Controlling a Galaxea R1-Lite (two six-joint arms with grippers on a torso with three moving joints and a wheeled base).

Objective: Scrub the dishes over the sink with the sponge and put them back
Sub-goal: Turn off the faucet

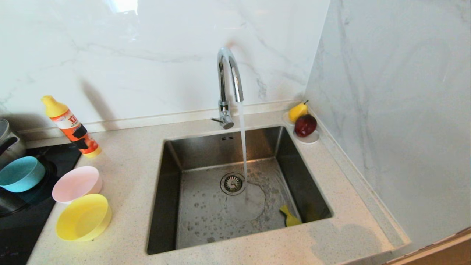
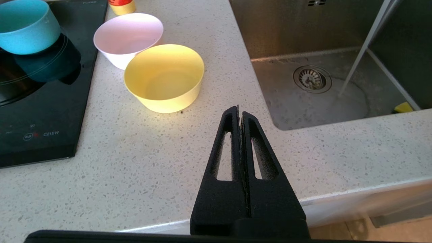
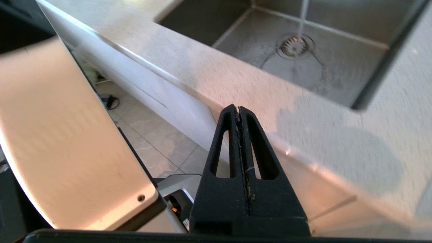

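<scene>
The sink (image 1: 206, 221) is recessed in the speckled tabletop (image 1: 132, 162). Water runs from the faucet (image 1: 229, 84) and lands just beside the drain strainer (image 1: 232, 183). The sponge (image 1: 289, 217) lies in the basin, at its near right corner, against the right wall.

The three dishes stand left of the sink. The yellow bowl (image 1: 83, 218) is nearest the front edge, with the pink bowl (image 1: 77, 184) just behind it, both on the tabletop. The blue bowl (image 1: 21, 173) sits further left, on the black cooktop (image 1: 22, 224). A detergent bottle (image 1: 71, 127) stands behind the bowls. A saucer with fruit (image 1: 303, 127) occupies the back right corner.

The left pincer (image 2: 240, 111) is closed and empty, above the front of the tabletop, near the yellow bowl. The right pincer (image 3: 238, 109) is closed and empty, at the tabletop's front edge, short of the sink.
</scene>
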